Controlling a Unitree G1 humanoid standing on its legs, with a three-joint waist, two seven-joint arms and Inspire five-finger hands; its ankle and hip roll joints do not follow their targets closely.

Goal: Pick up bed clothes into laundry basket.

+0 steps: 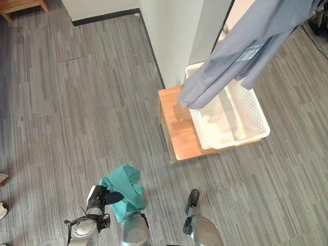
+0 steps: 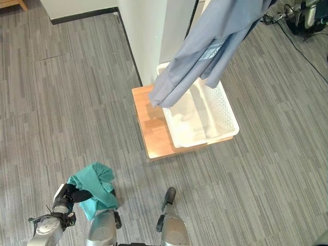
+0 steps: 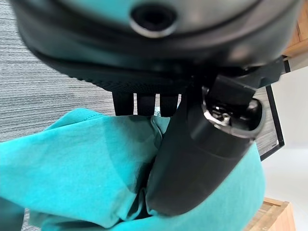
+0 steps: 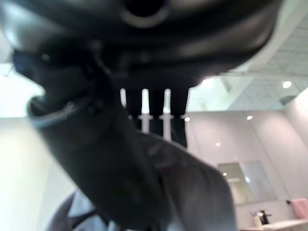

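Observation:
A teal cloth (image 1: 127, 185) is bunched at the lower left, a little above the floor. My left hand (image 1: 100, 198) is shut on it; in the left wrist view the thumb (image 3: 202, 159) presses into the teal cloth (image 3: 72, 163). A long grey-blue shirt (image 1: 241, 51) hangs down from the upper right, its lower end dangling over the white laundry basket (image 1: 256, 120). My right hand (image 4: 144, 33) is raised high and is shut on the grey-blue shirt (image 4: 202, 192), thumb and fingers pinching the fabric. The basket stands on a low wooden table (image 1: 177, 130) and is empty.
A white pillar (image 1: 174, 36) rises just behind the table and basket. Wooden furniture (image 1: 20, 5) stands at the far left corner. A person's shoe (image 1: 2, 209) shows at the left edge. Cables (image 2: 307, 38) lie on the floor at the far right.

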